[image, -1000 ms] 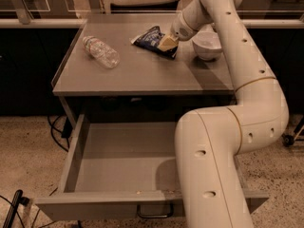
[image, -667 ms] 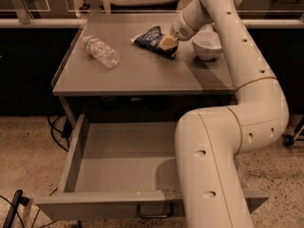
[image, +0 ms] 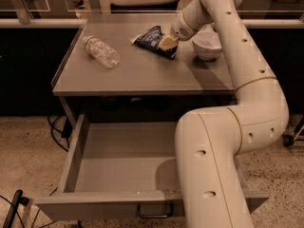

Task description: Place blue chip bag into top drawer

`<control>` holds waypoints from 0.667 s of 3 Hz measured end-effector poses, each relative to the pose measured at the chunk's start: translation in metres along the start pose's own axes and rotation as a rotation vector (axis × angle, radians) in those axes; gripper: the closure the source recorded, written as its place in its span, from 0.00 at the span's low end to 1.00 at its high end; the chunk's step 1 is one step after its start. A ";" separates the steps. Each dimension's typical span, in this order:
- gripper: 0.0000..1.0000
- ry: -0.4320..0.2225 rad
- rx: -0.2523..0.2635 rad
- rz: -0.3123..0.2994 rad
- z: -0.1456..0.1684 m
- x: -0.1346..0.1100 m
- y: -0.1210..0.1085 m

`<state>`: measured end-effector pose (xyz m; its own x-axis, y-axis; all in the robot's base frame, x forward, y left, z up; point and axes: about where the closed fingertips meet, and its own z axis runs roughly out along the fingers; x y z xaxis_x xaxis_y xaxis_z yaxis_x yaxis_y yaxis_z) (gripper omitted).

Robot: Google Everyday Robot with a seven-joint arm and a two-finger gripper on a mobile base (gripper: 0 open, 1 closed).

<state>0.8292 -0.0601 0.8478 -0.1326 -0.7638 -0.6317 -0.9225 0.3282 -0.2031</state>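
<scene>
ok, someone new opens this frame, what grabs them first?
The big white arm fills the right foreground, curving up from the bottom edge over the grey table. Its gripper sits at the blue chip bag near the table's back, just left of the white bowl. Below, the top drawer stands pulled wide open, and a clear water bottle lies on its side at the table's left.

Claw (image: 167, 42) at blue chip bag (image: 150, 36) on table (image: 142, 75) w/ top drawer (image: 118, 160) open.
</scene>
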 end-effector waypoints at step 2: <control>0.28 0.000 0.000 0.000 0.000 0.000 0.000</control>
<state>0.8293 -0.0601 0.8477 -0.1326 -0.7638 -0.6317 -0.9225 0.3282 -0.2030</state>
